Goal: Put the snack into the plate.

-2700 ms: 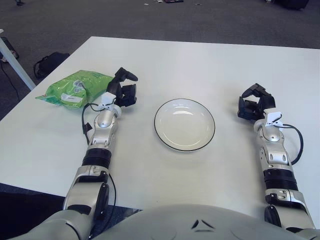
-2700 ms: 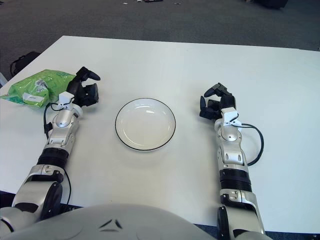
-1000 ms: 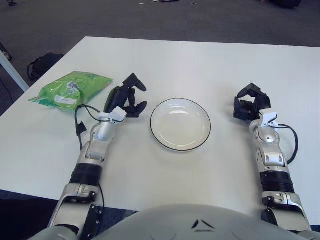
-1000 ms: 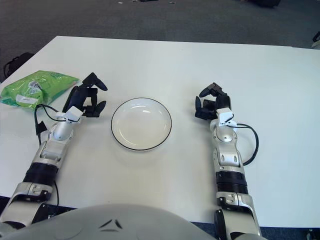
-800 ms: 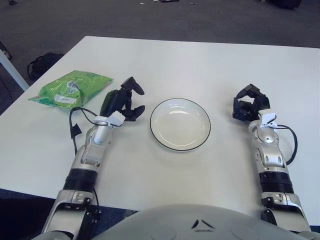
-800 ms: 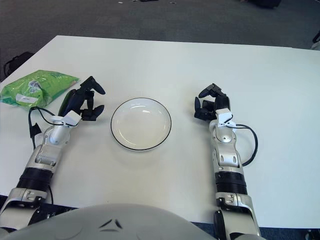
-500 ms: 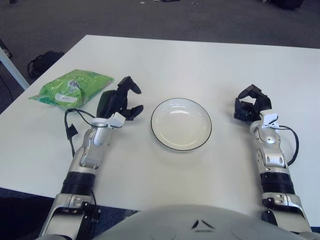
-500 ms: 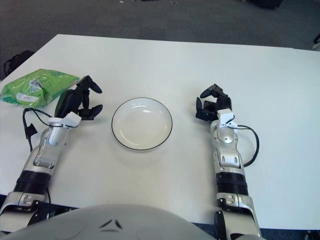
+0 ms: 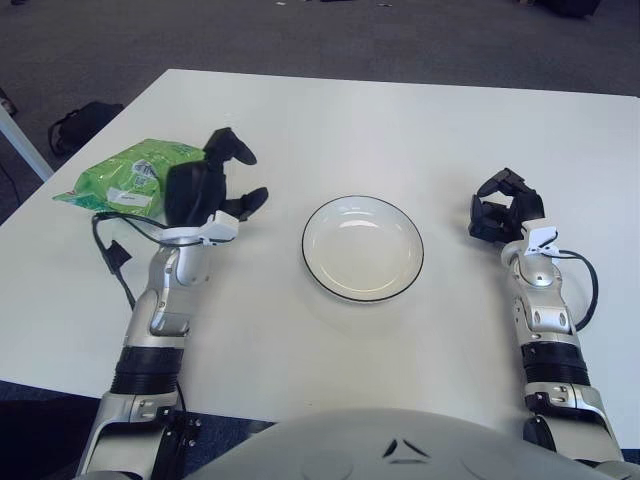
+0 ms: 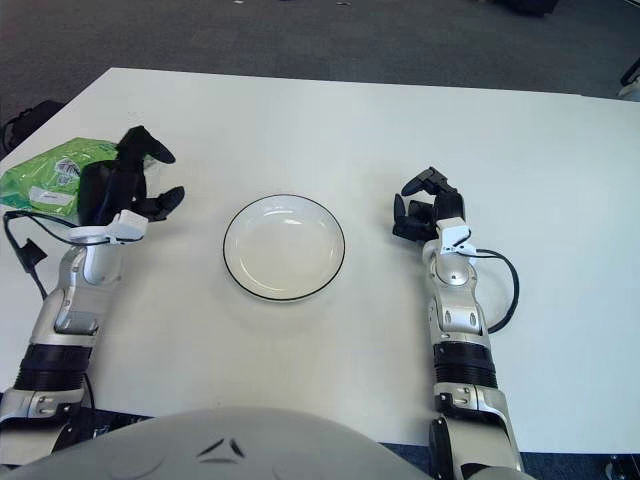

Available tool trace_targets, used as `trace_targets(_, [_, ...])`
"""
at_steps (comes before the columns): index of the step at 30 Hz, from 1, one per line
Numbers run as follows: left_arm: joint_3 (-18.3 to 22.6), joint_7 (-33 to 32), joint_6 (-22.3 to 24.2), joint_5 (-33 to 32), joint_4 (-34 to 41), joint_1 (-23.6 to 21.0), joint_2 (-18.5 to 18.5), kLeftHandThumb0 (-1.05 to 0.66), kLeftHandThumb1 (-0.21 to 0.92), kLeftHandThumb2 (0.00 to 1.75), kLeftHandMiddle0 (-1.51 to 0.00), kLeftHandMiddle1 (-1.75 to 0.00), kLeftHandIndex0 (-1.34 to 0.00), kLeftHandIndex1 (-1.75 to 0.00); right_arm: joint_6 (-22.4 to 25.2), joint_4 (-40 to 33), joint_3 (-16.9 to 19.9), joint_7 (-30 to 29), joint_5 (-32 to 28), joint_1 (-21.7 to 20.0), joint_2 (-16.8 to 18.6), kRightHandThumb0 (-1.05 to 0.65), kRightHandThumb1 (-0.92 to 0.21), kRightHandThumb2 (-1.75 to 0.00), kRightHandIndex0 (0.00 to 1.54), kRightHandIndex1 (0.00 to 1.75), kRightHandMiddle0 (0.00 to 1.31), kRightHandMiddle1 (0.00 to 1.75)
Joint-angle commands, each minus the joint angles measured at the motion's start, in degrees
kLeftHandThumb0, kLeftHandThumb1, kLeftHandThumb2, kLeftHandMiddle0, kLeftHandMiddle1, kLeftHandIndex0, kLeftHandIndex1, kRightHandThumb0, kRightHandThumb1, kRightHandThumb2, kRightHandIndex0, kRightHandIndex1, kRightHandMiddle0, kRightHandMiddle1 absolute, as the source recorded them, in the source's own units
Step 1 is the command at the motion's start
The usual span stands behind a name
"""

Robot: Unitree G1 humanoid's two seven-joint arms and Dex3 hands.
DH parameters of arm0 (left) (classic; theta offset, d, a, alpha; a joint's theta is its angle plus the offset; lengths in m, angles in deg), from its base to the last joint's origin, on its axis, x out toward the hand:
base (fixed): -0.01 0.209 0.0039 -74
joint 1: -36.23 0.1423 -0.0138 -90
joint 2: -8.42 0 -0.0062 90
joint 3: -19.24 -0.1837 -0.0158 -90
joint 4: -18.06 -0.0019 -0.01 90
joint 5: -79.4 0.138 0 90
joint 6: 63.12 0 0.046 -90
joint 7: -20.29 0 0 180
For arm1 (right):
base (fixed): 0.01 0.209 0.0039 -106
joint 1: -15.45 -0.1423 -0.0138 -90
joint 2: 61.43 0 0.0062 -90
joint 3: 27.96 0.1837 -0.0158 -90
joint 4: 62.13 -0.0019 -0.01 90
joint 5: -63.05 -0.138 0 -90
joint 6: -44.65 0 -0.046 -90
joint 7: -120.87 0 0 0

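Note:
A green snack bag [image 9: 125,178] lies flat on the white table at the far left. My left hand [image 9: 212,186] hovers at the bag's right end with its fingers spread and nothing between them, covering part of that end. A white plate [image 9: 363,248] with a dark rim sits empty at the table's middle, to the right of that hand. My right hand [image 9: 506,210] shows to the right of the plate with curled fingers and holds nothing.
The white table [image 9: 380,130] stretches far behind the plate. Its left edge runs just beyond the snack bag. A black bag [image 9: 78,123] lies on the dark carpet off the table's left side.
My left hand has swung left from beside the plate to the right end of the snack bag, fingers staying spread. The right hand, plate and bag have stayed put.

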Motion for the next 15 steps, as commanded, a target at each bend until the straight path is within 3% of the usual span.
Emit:
trace_targets(1, [-0.02, -2.82, 2.01, 3.29, 0.29, -1.29, 0.62, -0.44, 0.45, 1.15, -1.27, -1.75, -0.51, -1.75, 1.09, 5.71, -0.58, 0.22, 0.13, 4.98, 2.42, -0.48, -0.33, -1.31, 1.34, 1.75, 0.61, 1.75])
trace_targets(8, [-0.15, -7.98, 8.63, 10.98, 0.6, -2.75, 0.85, -0.44, 0.44, 1.16, -1.24, -1.75, -0.51, -1.75, -0.35, 7.23, -0.75, 0.94, 0.21, 4.65, 1.82, -0.48, -0.32, -1.31, 1.36, 1.75, 0.61, 1.75])
trace_targets(15, [-0.85, -11.97, 12.58, 15.0, -4.1, -6.66, 3.16, -0.44, 0.44, 1.16, -1.23, -1.75, -0.51, -1.75, -1.3, 9.05, -0.71, 0.72, 0.29, 3.97, 1.57, -0.48, -0.32, -1.31, 1.36, 1.75, 0.61, 1.75])
